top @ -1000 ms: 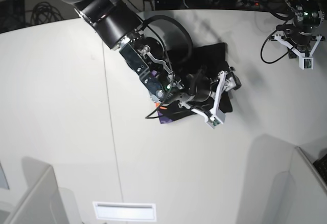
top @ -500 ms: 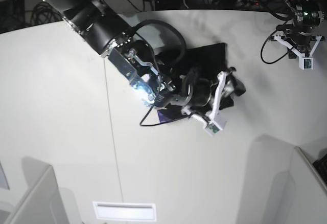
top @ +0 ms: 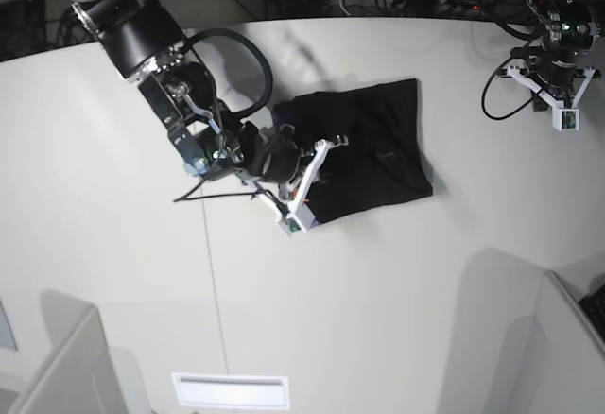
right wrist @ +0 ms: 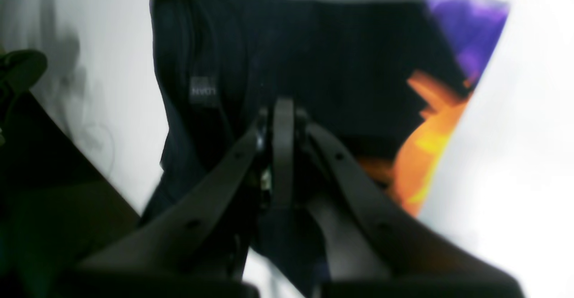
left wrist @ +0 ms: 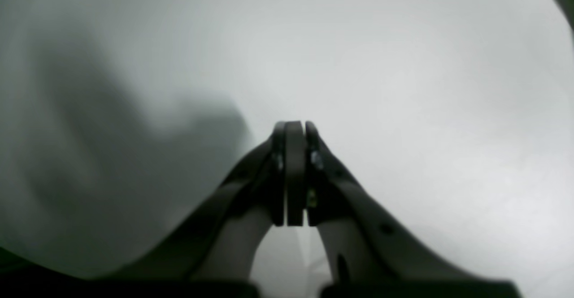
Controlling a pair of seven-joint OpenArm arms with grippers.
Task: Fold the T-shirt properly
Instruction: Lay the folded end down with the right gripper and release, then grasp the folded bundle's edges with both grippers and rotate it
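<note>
The white table (top: 501,234) is spread beneath both tools. On it the black T-shirt (top: 383,145) is laid in a compact, uneven bundle, below the right tool (right wrist: 283,107) and well apart from the left tool (left wrist: 295,130). Both tools are closed, tips together, with no cloth seen pinched. The step in hand is judged to be a tidying of the folds: the right tool should be drawn back shut, clear of the cloth, lest the bundle be dragged, then the left tool should be brought in and opened, and the shirt's edge on that side gripped. By the right wrist view, the orange print (right wrist: 426,143), purple patch (right wrist: 471,29) and pale label (right wrist: 203,91) are revealed; in the base view they are largely hidden.
</note>
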